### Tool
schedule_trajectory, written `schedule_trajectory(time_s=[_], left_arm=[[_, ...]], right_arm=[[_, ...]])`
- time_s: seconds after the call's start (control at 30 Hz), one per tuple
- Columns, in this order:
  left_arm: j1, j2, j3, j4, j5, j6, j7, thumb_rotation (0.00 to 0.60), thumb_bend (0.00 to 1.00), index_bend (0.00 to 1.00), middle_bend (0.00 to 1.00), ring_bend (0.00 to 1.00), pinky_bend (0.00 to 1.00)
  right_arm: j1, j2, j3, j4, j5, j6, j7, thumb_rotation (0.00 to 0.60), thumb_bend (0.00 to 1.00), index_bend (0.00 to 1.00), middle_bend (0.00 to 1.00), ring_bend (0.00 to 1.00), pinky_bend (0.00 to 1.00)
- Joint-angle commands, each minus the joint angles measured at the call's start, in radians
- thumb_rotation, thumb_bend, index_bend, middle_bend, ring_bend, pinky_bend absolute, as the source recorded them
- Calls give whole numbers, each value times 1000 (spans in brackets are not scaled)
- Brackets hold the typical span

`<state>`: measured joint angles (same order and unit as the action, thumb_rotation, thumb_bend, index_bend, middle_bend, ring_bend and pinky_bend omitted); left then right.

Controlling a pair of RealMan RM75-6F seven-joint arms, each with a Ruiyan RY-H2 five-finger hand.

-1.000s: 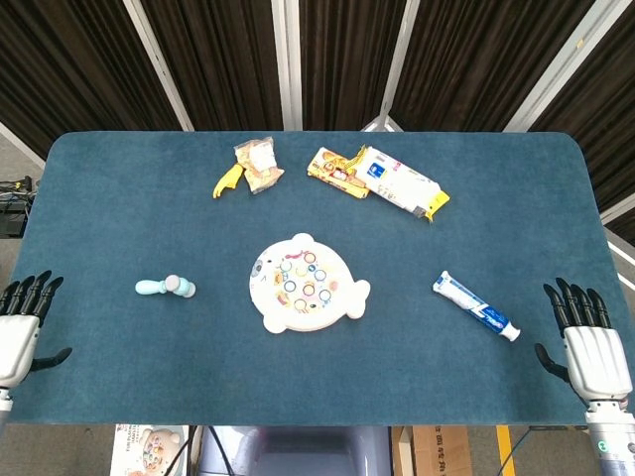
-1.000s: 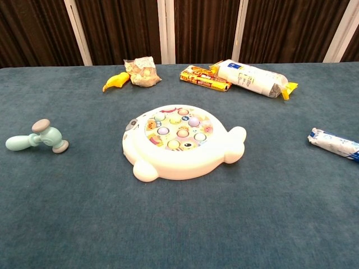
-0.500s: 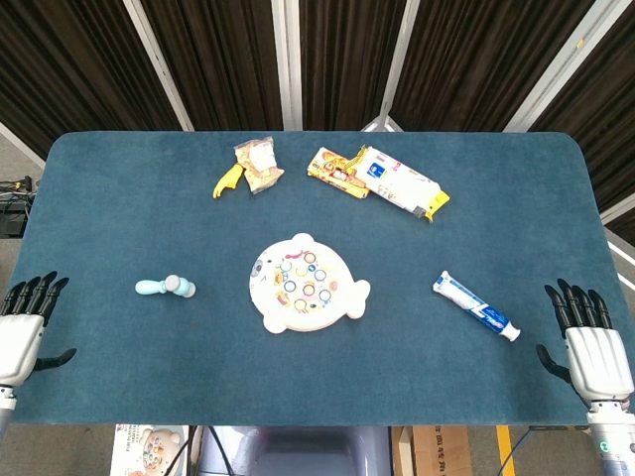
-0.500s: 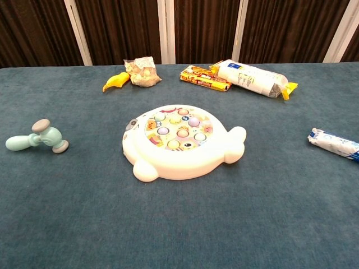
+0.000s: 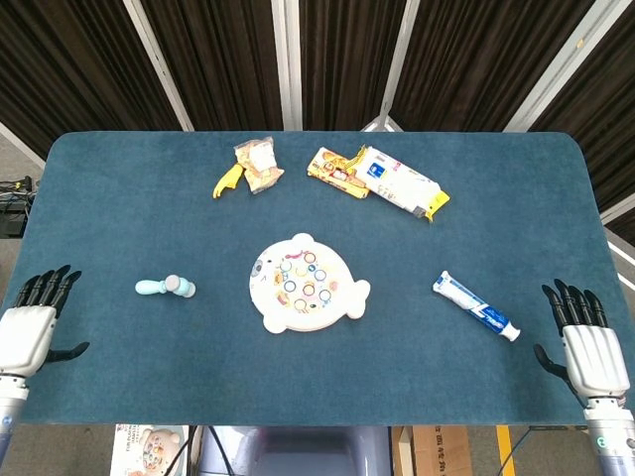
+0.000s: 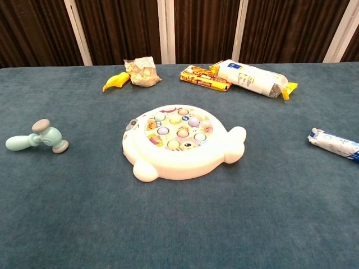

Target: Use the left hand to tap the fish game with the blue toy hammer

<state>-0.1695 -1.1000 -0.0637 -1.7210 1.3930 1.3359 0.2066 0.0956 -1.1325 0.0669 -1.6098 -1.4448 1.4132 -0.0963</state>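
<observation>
The white fish game, with coloured buttons on top, lies in the middle of the blue table. The light blue toy hammer lies on its side to the left of it, handle pointing left. My left hand hovers at the table's front left corner, fingers spread and holding nothing, well left of the hammer. At the front right corner my right hand is also open and empty. Neither hand appears in the chest view.
A toothpaste tube lies right of the game. At the back sit a yellow toy, a small snack bag, a yellow snack box and a white packet.
My left hand has shifted slightly rightward and inward toward the table. The right hand and all objects stay put.
</observation>
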Motion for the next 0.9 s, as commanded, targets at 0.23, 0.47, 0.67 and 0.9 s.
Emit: schedule_trajectory(time_s=[0.23, 0.47, 0.67, 0.9], left_arm=[[-152, -27, -78, -67, -166, -183, 182, 600, 187, 412, 133, 0, 0], [-244, -87, -104, -59, -289, -245, 316, 600, 274, 469, 177, 0, 21], [-288, -129, -111, -33, -355, -269, 372, 600, 389, 452, 185, 0, 23], [-333, -193, -110, 24, -438, -271, 427, 600, 435, 441, 186, 0, 23]], right_arm=[[5, -2, 0, -13, 13, -15, -3, 600, 309, 0, 0, 0, 0], [4, 3, -1, -16, 20, -19, 9, 600, 310, 0, 0, 0, 0], [4, 7, 0, -19, 30, -26, 22, 600, 310, 0, 0, 0, 0], [6, 10, 1, -22, 32, -32, 38, 600, 310, 0, 0, 0, 0]])
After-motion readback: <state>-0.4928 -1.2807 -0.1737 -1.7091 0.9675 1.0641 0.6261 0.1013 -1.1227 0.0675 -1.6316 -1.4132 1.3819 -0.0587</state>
